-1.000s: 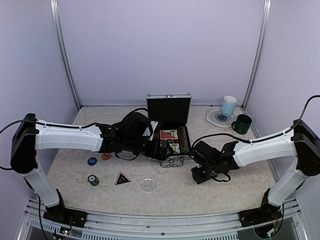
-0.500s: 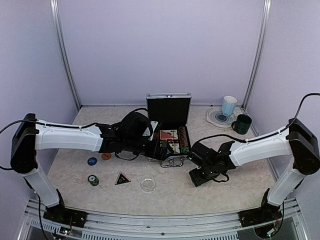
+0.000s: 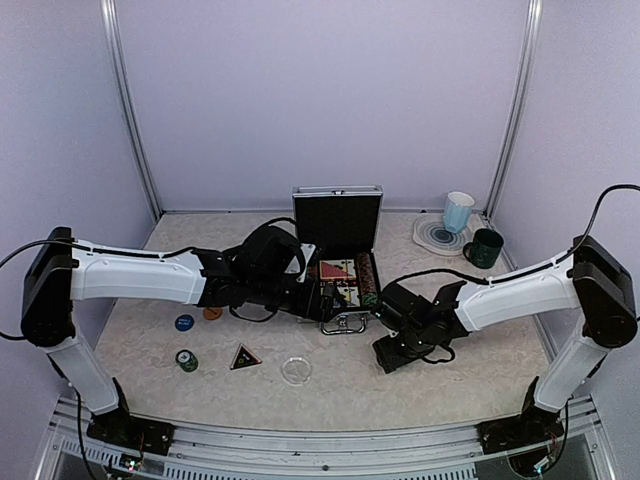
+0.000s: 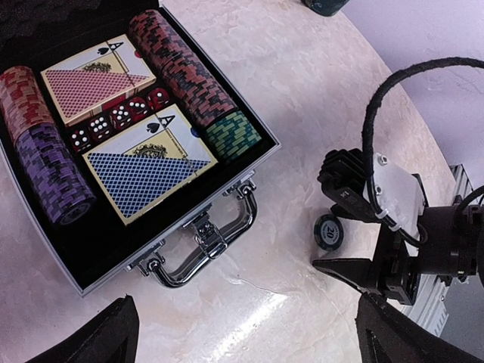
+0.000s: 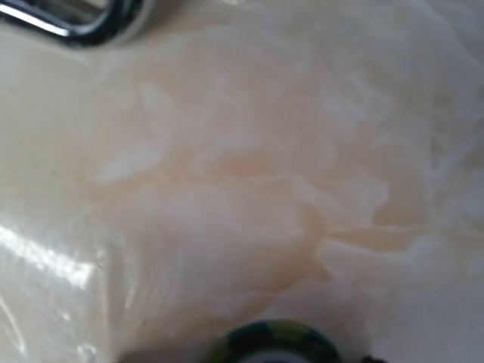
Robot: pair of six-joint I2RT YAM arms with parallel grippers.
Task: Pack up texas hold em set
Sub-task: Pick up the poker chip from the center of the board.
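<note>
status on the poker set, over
left gripper open over the case. right gripper open by green chip on table. case lid up, nothing blocking it.

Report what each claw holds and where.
Nothing is held: left claw gapes empty; a green chip lies flat, ungripped, between parted jaws of the right claw.

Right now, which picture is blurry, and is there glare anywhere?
Right wrist view: out of focus, the green chip at its bottom edge smeared, white glare on the table. Left wrist view: sharp, dice crisp. Top external view: evenly lit, clear.
</note>
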